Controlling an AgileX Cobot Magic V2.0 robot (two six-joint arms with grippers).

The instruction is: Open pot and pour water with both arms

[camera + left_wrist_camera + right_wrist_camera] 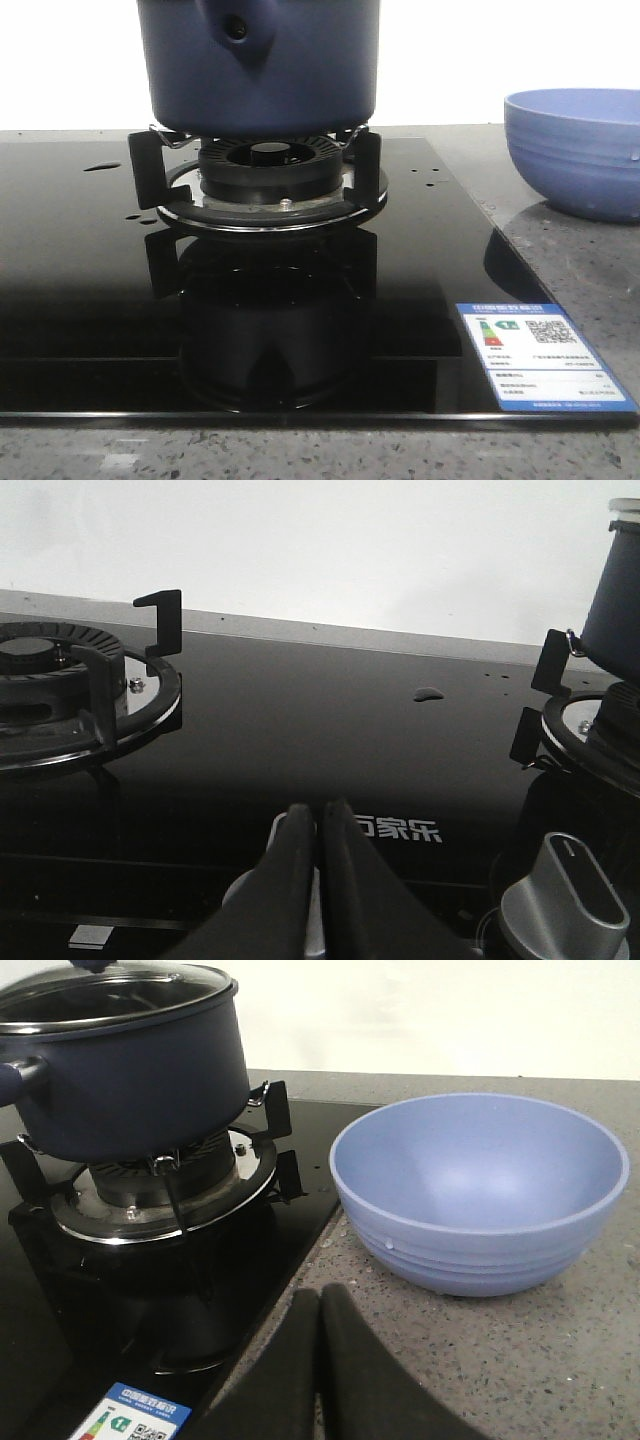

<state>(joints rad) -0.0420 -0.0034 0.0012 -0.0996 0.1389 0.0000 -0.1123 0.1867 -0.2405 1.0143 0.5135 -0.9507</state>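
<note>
Two grippers, left gripper [318, 825] and right gripper [320, 1310], pinched closed, empty, lidded pot [260, 65] on burner, bowl [480, 1195] beside hob edge.

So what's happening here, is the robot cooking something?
Nothing is being handled yet. A dark blue pot sits on the stove burner with its glass lid still on. A light blue bowl stands beside the black glass stove, on the stone counter, and looks empty. Both grippers, left and right, are shut and hold nothing, low in front of the stove. A few drops of water lie on the glass.
</note>
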